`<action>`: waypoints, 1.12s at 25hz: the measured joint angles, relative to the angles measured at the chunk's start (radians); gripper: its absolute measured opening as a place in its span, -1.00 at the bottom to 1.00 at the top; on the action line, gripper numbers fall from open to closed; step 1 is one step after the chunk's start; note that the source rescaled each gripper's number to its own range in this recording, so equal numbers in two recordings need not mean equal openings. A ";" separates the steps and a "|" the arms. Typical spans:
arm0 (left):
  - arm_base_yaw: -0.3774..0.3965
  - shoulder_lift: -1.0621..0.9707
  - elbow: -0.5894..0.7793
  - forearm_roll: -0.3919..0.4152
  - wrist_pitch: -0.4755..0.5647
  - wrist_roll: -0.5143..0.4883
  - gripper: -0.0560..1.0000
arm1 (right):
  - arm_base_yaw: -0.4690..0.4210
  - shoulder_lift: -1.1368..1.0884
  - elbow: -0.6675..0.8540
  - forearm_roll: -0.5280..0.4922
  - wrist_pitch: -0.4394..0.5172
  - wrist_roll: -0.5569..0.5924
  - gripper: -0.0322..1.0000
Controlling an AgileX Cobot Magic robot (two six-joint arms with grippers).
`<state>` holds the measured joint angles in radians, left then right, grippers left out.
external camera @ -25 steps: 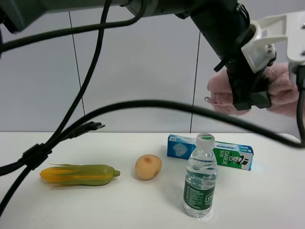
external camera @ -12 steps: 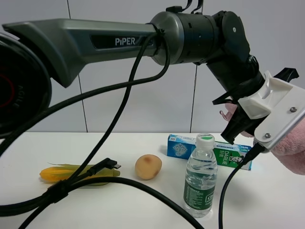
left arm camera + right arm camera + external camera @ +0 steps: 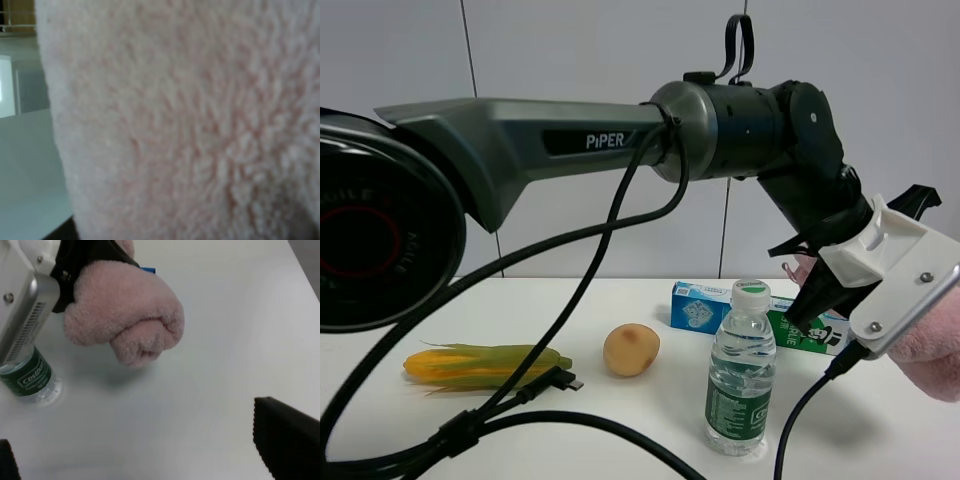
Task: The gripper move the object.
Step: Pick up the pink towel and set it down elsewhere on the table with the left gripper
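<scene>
The pink fluffy towel (image 3: 932, 352) hangs at the far right of the exterior view, just above the white table (image 3: 620, 440), right of the water bottle. My left gripper (image 3: 840, 300), reaching across from the left on the dark PiPER arm (image 3: 620, 140), is shut on the towel, mostly hidden behind its white mounted block (image 3: 895, 285). The towel fills the left wrist view (image 3: 190, 125). The right wrist view shows the towel (image 3: 125, 315) held by black fingers (image 3: 95, 255) above its shadow. My right gripper (image 3: 150, 455) is open and empty, facing the towel.
A water bottle (image 3: 741, 370) stands front centre, also in the right wrist view (image 3: 25, 375). A blue-green toothpaste box (image 3: 705, 308) lies behind it. A tan potato (image 3: 631, 349) and a corn cob (image 3: 485, 365) lie to the left. Black cables (image 3: 570, 420) cross the foreground.
The left arm has come down and to the right with the towel, from high near the wall to just above the table beside the bottle.
</scene>
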<state>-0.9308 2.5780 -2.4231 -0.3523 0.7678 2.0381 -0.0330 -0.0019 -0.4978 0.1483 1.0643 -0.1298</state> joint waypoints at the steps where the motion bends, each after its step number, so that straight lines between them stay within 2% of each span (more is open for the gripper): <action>1: -0.001 0.007 0.000 -0.007 -0.002 0.000 -0.89 | 0.000 0.000 0.000 0.000 0.000 0.000 1.00; 7: -0.013 0.034 0.000 -0.029 -0.007 0.016 -0.89 | 0.000 0.000 0.000 0.000 0.000 0.000 1.00; 24: -0.014 0.074 0.000 0.028 0.001 0.046 -0.89 | 0.000 0.000 0.000 0.000 0.000 0.000 1.00; 25: -0.014 0.074 0.000 0.028 0.001 0.046 -0.87 | 0.000 0.000 0.000 0.000 0.000 0.000 1.00; 28: -0.014 0.074 0.000 0.028 0.001 0.045 -0.60 | 0.000 0.000 0.000 0.000 0.000 0.000 1.00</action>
<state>-0.9451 2.6517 -2.4231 -0.3244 0.7691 2.0831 -0.0330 -0.0019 -0.4978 0.1483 1.0643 -0.1298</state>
